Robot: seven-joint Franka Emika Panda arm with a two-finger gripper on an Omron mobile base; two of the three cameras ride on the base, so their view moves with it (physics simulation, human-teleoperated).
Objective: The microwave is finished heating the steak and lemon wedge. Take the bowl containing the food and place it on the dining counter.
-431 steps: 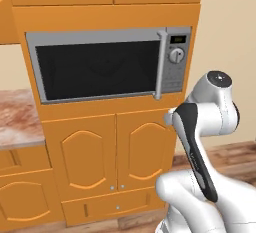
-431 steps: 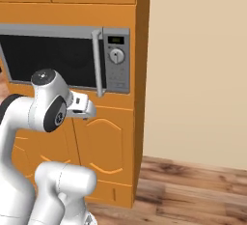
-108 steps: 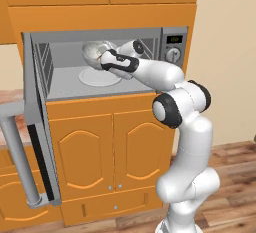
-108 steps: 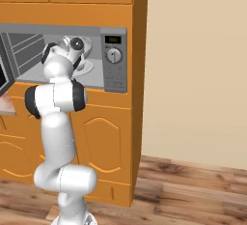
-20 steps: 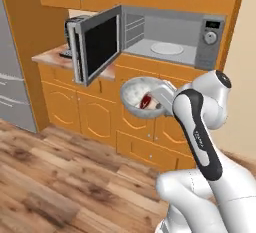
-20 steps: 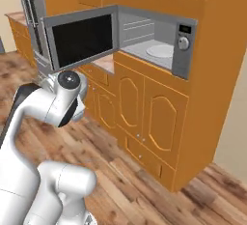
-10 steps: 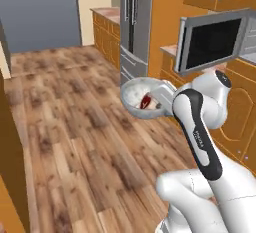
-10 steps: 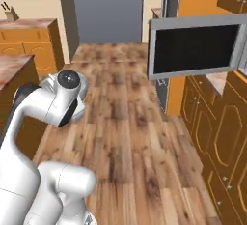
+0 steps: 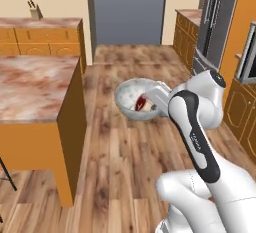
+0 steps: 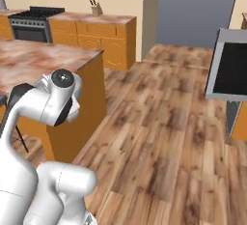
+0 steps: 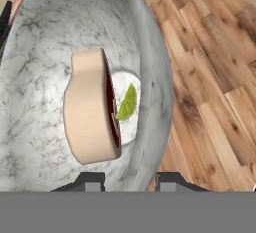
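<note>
The mottled whitish-grey bowl [image 9: 131,93] hangs over the wooden floor, just right of the dining counter [image 9: 35,84]. My gripper [image 9: 159,95] is shut on the bowl's right rim. In the hand view the bowl [image 11: 45,47] is close up, its rim wedged between my gripper's [image 11: 130,181] two dark fingertips [image 11: 90,181]. Inside it the steak [image 11: 92,109] stands on edge, pale side toward the camera, with the green lemon wedge [image 11: 127,104] beside it. The steak [image 9: 141,103] shows red-brown in the left base view. The microwave's open black door [image 10: 231,69] hangs at the right.
The dining counter [image 10: 34,57] of reddish marble stretches to the left over its orange base. A back counter carries a knife block [image 9: 35,12], near a black range [image 10: 31,21]. A steel fridge [image 9: 215,17] stands at the right. Open wooden floor [image 10: 164,122] lies ahead.
The whole picture has swung, so the base has turned from the fridge and microwave toward the dining counter. The bowl stays in my grip at the same place before the arm.
</note>
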